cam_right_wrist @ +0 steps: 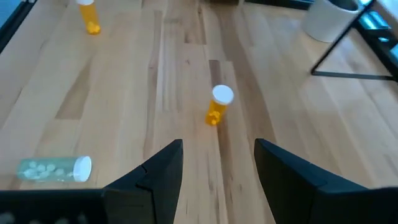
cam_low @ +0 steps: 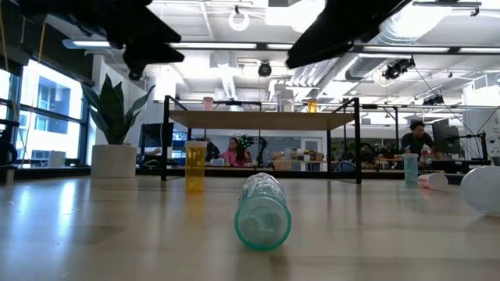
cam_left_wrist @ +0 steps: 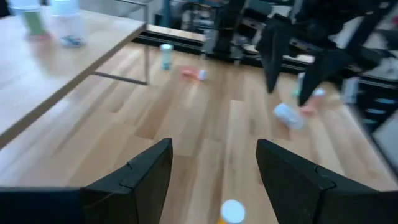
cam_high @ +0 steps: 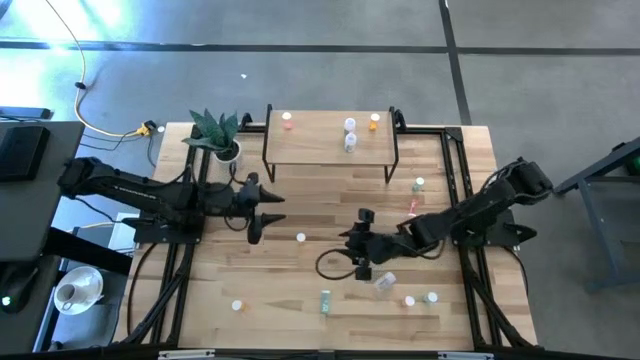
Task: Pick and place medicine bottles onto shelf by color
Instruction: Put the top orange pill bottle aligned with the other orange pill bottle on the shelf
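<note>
Left arm stretched high over the surface (cam_high: 300, 205) from the left edge. Left pincer (cam_high: 268, 209) hovering mid-surface, just below the potted plant (cam_high: 220, 135); fingers (cam_left_wrist: 134, 180) spread wide, nothing between them. Small orange bottle (cam_high: 301, 237) with white cap standing just ahead of that pincer, same bottle (cam_left_wrist: 231, 212) seen at the bottom of the left wrist view.

Toward the near edge: another orange bottle (cam_high: 237, 305) upright at lower left; green bottle (cam_high: 325, 300) lying on its side near centre, seen end-on as the closest item in the low view (cam_low: 262, 211).

Shelf (cam_high: 330, 140) at the far middle of the surface, on thin black legs. On top: pink bottle (cam_high: 287, 120) at its left end, two clear-white bottles (cam_high: 350, 135) close together in the middle, orange bottle (cam_high: 375, 121) toward the right.

Right arm reaching in from the right edge, bent at the elbow, wrist low. Right pincer (cam_high: 352, 246) at centre-right, pointing left toward the standing orange bottle (cam_right_wrist: 217, 104); fingers (cam_right_wrist: 155, 177) parted, empty. Black cable loop (cam_high: 335, 265) lying just beside that pincer.

Clear bottle (cam_high: 385, 283) on its side just below the right wrist. Two more bottles (cam_high: 420, 299) standing further right near the front edge. Green bottle (cam_high: 418, 185) and pink bottle (cam_high: 413, 208) between shelf leg and right forearm.
</note>
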You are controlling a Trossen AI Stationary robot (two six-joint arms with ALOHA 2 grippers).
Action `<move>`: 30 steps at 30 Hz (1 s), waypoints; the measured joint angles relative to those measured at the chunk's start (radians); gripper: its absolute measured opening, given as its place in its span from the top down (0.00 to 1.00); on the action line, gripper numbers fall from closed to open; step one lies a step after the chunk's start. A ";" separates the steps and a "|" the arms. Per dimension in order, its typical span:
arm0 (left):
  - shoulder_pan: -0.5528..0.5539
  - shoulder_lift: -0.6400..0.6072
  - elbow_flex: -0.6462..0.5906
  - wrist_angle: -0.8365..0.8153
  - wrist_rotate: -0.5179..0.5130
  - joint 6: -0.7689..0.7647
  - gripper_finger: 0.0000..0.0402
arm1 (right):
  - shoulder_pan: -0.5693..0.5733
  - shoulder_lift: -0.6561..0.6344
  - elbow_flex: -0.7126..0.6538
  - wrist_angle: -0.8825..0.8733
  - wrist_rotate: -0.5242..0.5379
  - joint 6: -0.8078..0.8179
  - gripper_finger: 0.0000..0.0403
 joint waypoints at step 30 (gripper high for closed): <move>-0.068 0.001 -0.001 -0.010 -0.209 -0.010 0.44 | -0.208 0.412 0.000 0.685 -0.281 -0.156 0.53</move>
